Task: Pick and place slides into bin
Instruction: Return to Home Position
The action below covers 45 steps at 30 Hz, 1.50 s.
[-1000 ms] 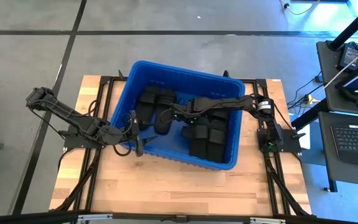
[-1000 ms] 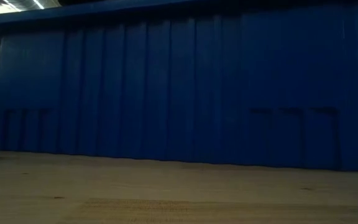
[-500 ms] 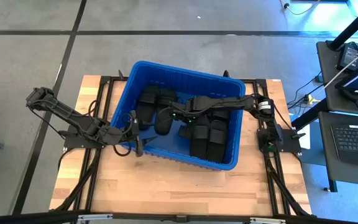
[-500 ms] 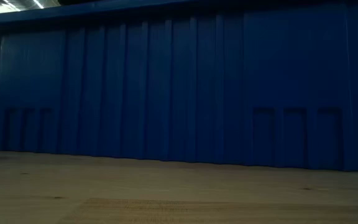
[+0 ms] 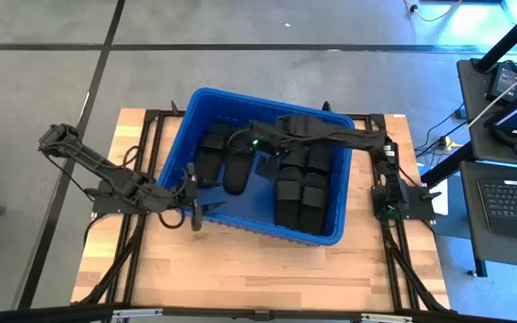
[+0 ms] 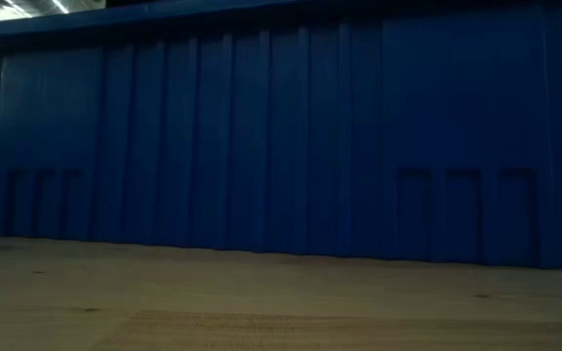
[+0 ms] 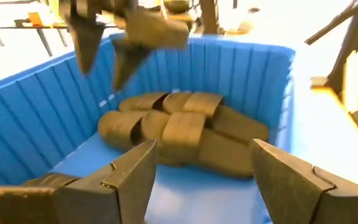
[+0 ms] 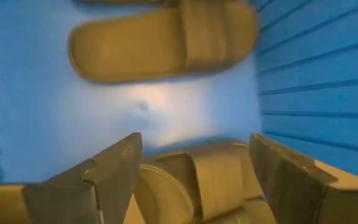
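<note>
Several black slides lie on the floor of the blue bin (image 5: 240, 230): one group at its left (image 5: 214, 148), another at its right (image 5: 302, 196). The bin's near wall (image 6: 281, 136) fills the low view. My right gripper (image 5: 239, 141) hangs open above the right group's left edge, pointing steeply down, with nothing between its fingers. Its wrist view shows one slide (image 8: 160, 40) flat on the bin floor and another (image 8: 197, 177) beneath the fingers. My left gripper (image 5: 196, 212) stands open at the bin's near left corner, looking in over the rim at the slides (image 7: 179, 124) and my right gripper (image 7: 102, 62).
The bin stands in the middle of a wooden table (image 5: 240, 269), between black frame rails (image 5: 393, 242) on either side. Bare wood lies along the near edge. A desk with a laptop (image 5: 510, 197) stands on the floor beyond the table's right side.
My right gripper has gone up from low between the two groups of slides to above them, tipping less steeply downward. Its fingers stay open. The slides in the bin have kept their places.
</note>
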Motion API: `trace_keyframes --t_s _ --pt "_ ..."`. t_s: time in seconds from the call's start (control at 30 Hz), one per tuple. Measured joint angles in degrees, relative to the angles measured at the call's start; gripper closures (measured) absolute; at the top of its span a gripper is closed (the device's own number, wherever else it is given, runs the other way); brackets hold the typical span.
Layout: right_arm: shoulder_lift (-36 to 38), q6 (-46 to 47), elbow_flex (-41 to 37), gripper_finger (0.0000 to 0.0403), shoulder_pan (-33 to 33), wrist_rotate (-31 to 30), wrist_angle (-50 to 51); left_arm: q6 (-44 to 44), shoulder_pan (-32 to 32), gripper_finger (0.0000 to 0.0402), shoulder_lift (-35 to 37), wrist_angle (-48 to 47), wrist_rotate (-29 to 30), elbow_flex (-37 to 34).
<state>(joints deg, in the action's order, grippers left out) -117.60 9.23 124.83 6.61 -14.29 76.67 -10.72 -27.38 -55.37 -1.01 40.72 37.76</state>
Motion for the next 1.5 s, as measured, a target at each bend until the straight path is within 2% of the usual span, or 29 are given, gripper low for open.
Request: trace_keyframes --t_s 0.2,0.3,0.4,0.57,0.7,0.87,1.03,1.17,1.3,1.37,1.5 --pt "8.48 3.17 2.78 0.0107 -1.16 -0.51 2.34 -2.69 -4.31 0.0153 4.94 -0.06 0.03 0.00" --pt "13.20 6.94 2.78 0.0107 -3.50 -2.90 4.52 -2.74 -6.55 0.0153 7.26 0.04 0.05 0.00" --pt "17.35 12.08 2.83 0.0107 -7.28 -6.73 7.66 -2.76 -8.63 0.0153 8.95 -0.05 0.03 0.00" --pt "21.63 18.61 2.35 0.0107 -16.62 -6.84 9.07 -2.74 -11.68 0.0153 11.12 0.01 0.03 0.02" --pt "21.83 21.08 1.99 0.0107 -25.66 -6.26 9.23 -2.73 -13.41 0.0153 11.32 -0.04 0.03 0.00" --pt "19.91 23.61 1.98 0.0107 -36.24 -2.70 7.56 -2.82 -14.90 0.0153 11.32 0.05 -1.87 0.00" --pt "17.02 28.93 1.82 0.0107 -45.38 -3.24 6.67 -4.07 -15.54 0.0153 11.14 0.11 -3.38 0.01" --pt "15.59 36.59 -1.82 0.0107 -53.36 -14.62 6.60 -4.31 -16.32 0.0153 11.12 -0.06 -5.49 0.00" --pt "15.70 43.76 -10.16 0.0107 -60.24 -21.91 1.47 -4.31 -17.17 0.0153 11.14 -0.03 -5.88 0.00" --pt "15.70 47.40 -14.82 0.0107 -62.52 -23.56 -1.83 -4.31 -17.38 0.0153 11.14 0.00 -5.87 0.00" --pt "15.87 55.44 -22.69 0.0107 -64.66 -22.35 -7.67 -4.31 -17.41 0.0153 11.14 0.25 -5.75 0.00"
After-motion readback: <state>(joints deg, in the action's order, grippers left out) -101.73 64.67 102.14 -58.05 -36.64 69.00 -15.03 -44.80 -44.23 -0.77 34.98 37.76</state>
